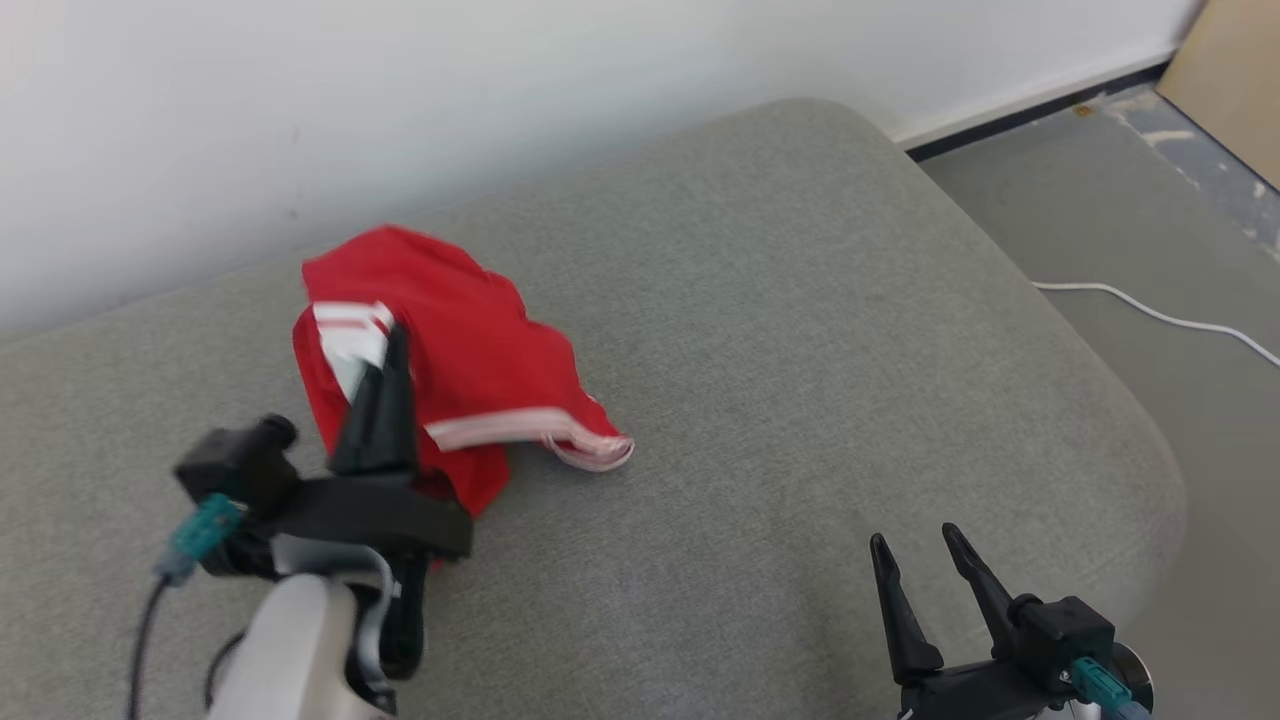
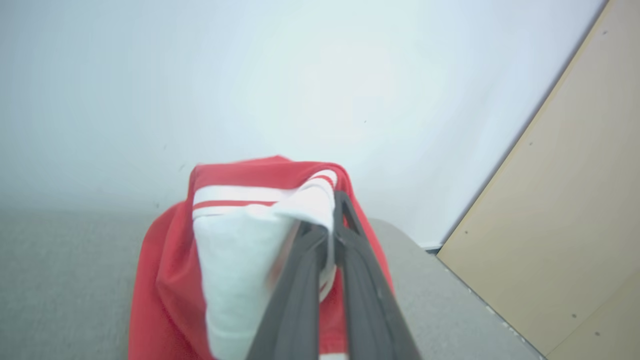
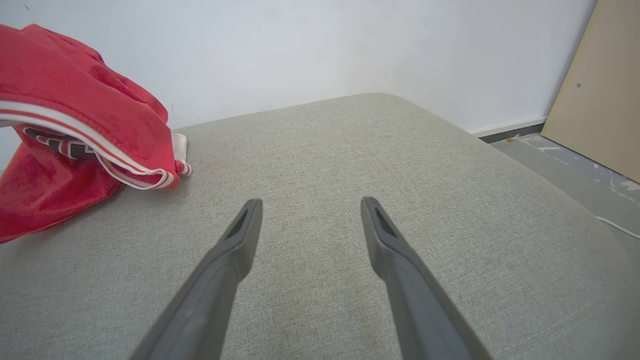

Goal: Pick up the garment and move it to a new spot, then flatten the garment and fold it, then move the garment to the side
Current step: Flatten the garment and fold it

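Head view first: you see the red garment (image 1: 480,350) left of the middle of the frame, bunched on the grey cushion (image 1: 750,300), close under the white wall (image 1: 400,100). Your left tool (image 1: 398,335) comes up from the lower left. Its two fingers are pressed together and pinch the white striped band (image 1: 350,335) at the garment's left side. Your right tool (image 1: 914,535) stands at the lower right above bare cushion, well apart from the garment, with its fingers spread. On the floor (image 1: 1100,200) at the right edge lies a white cable (image 1: 1150,312), and a wooden board (image 1: 1235,80) is in the upper right corner.

In the left wrist view, the left tool (image 2: 332,220) rises from the bottom middle. The white band (image 2: 235,250) is caught between its fingers, and the red cloth (image 2: 165,280) hangs around it. The picture is a little blurred here.

In the right wrist view, the right tool (image 3: 310,202) is wide apart and holds nothing. The garment (image 3: 75,100) is at the upper left of the frame. Its lower edge touches the cushion (image 3: 400,150).
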Available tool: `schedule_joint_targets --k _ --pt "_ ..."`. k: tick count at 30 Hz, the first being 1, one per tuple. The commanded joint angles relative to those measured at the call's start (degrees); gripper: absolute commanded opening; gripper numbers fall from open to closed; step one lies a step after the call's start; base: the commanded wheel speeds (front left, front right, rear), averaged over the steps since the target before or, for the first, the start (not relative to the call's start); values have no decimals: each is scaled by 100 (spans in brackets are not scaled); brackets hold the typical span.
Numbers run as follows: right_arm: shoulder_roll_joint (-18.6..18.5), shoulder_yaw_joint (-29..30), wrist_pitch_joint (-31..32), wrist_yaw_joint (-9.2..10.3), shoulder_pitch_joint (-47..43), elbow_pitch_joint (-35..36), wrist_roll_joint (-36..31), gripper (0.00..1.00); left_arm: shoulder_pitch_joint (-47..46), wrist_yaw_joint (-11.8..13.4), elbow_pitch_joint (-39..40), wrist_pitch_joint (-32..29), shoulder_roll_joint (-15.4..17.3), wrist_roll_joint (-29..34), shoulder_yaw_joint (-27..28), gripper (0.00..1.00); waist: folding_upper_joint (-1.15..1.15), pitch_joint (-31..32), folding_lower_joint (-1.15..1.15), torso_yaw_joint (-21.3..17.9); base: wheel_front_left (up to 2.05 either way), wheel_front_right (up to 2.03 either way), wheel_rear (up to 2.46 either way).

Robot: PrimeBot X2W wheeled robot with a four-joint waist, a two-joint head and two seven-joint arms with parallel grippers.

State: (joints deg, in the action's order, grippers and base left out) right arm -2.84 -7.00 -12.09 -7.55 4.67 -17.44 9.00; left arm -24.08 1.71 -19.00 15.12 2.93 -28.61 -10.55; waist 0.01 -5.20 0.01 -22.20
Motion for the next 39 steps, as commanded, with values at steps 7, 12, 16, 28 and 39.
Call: schedule_joint_targets --k 7,12,16,28,39 --pt "-8 54 0 12 -107 -31 49 100 -443 -234 716 3 91 385 278 0 -1 366 -1 422 0 0 0" --pt "-9 10 12 12 -104 -68 59 100 -1189 -336 427 -46 315 555 226 0 -1 485 -1 511 0 0 0" --pt "-8 -21 5 12 -112 -84 93 100 -1802 -345 315 -84 501 667 264 0 -1 551 -1 521 0 0 0" --pt "-8 -72 -43 12 -135 -134 162 100 -1943 -489 -191 -184 170 500 -291 0 -1 557 -1 475 0 0 0" --pt "-7 -55 -44 12 -54 -168 135 100 -687 -333 -1279 -350 12 -1227 -2244 100 -1 503 -1 472 0 0 0"
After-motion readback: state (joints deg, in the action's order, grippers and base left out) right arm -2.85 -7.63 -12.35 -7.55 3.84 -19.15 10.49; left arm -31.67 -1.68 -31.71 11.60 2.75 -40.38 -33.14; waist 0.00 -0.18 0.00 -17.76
